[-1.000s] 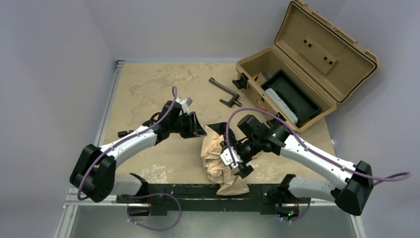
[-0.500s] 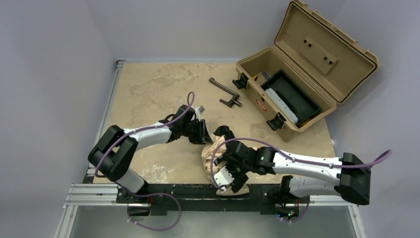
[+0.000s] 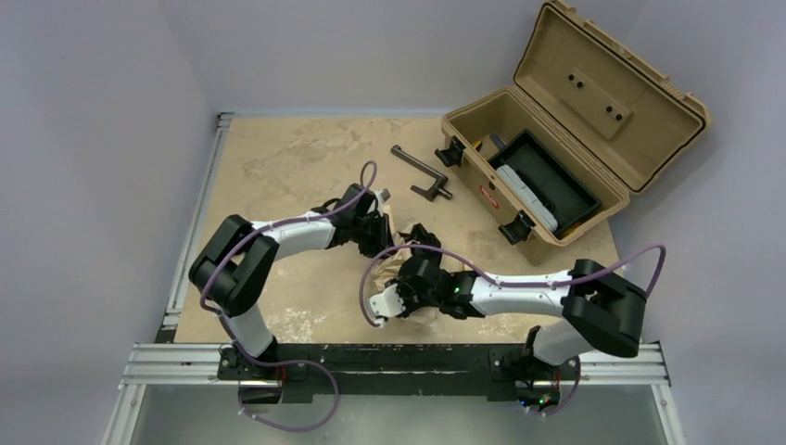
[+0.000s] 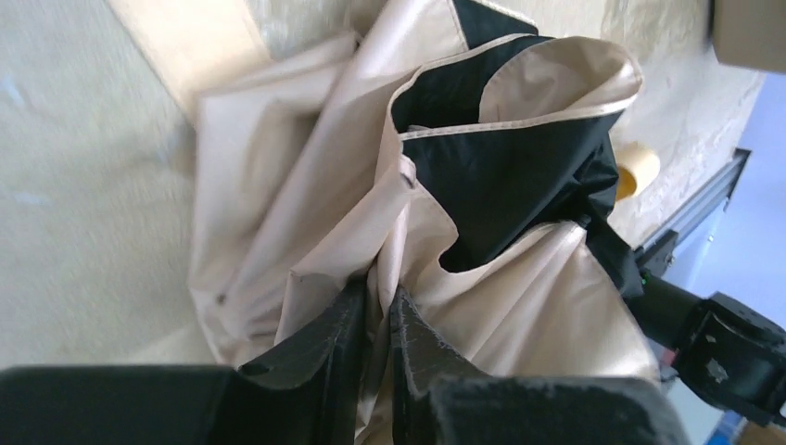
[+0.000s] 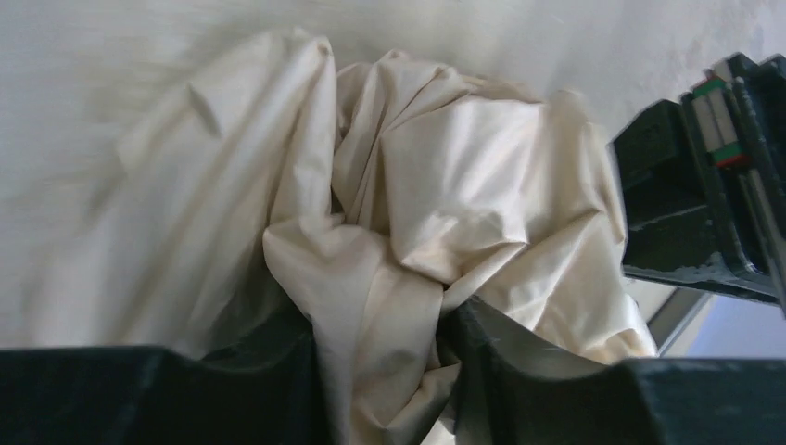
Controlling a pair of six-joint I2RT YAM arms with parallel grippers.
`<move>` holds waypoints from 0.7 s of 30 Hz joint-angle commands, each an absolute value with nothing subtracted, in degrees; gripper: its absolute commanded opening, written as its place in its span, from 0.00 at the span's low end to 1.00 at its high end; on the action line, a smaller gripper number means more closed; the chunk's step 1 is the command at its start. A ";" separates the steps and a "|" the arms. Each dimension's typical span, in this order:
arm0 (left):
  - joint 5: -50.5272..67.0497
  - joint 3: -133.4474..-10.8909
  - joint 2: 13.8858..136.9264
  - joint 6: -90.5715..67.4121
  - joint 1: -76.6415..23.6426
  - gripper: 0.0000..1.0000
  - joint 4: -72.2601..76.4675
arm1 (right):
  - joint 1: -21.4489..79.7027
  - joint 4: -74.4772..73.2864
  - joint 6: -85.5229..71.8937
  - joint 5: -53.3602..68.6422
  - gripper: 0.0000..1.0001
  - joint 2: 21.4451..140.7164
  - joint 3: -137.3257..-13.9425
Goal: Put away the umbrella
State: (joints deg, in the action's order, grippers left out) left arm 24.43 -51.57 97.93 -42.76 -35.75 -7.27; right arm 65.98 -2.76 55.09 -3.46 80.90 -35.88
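From above: tan case (image 3: 482, 171) open at the far right corner of the table (image 3: 278, 158), lid thrown back, dark tray inside. Just left of the case, a dark L-shaped bar (image 3: 422, 176), flat on the table and touched by nothing. Nearer than the case and to its left, well apart from it, the umbrella (image 3: 397, 258) in a crumpled heap, mostly hidden under both wrists. Left gripper (image 3: 375, 236) on the heap's side toward the bar. Right gripper (image 3: 405, 289) on the near side, forearm reaching in from the case side. Cannot tell either grip from here.

Left wrist: left gripper (image 4: 375, 311) nearly closed, pinching a thin beige fold. Beyond it, black lining showing between the folds, a pale knob (image 4: 636, 169) past that, and dark machinery (image 4: 723, 357) at lower right.

Right wrist: right gripper (image 5: 380, 334) nipped onto a thick bunch of fabric. Black block (image 5: 690, 204) with green and red strips just beyond the heap.
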 commanded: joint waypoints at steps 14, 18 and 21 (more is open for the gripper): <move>19.41 -59.57 102.36 -40.02 -34.54 0.22 -20.36 | 52.12 -24.68 57.94 22.34 0.88 74.62 -53.89; 18.78 -60.90 99.65 -40.00 -33.91 0.28 -20.83 | 52.12 -30.67 58.11 25.24 0.92 70.18 -55.28; 18.16 -60.83 96.04 -40.03 -33.01 0.32 -20.35 | 52.14 -31.55 57.43 27.06 0.96 67.03 -55.01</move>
